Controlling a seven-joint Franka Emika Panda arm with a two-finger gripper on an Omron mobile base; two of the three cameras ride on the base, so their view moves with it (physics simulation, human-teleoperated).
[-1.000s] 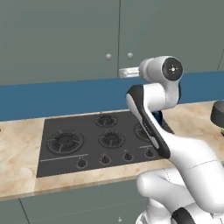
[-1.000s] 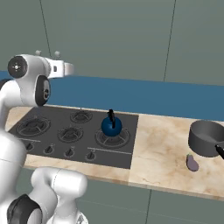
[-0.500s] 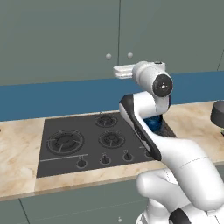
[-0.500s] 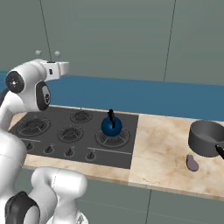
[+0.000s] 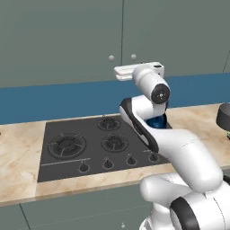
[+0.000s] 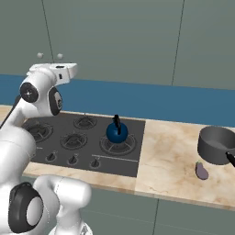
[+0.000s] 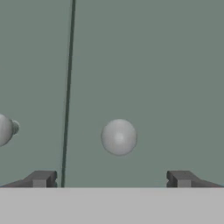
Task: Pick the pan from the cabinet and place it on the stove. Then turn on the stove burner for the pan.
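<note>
Two closed doors on the cabinet (image 5: 90, 40) ahead, so I can't see the pan. My gripper (image 7: 111, 179) is wide open, holding nothing, fingers either side of the right door's knob (image 7: 119, 137) and not touching it. Below, the stove (image 6: 82, 140) carries a blue kettle (image 6: 117, 132); a grey pot (image 6: 215, 144) sits well apart on the counter (image 6: 174, 160).

Matt grey-green cabinet (image 7: 144, 65); smooth pale knob (image 7: 119, 137).

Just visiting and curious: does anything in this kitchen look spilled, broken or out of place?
Nothing stands out. The cabinet doors are shut, the blue kettle sits upright on the stove, and the grey pot stands on the counter.
</note>
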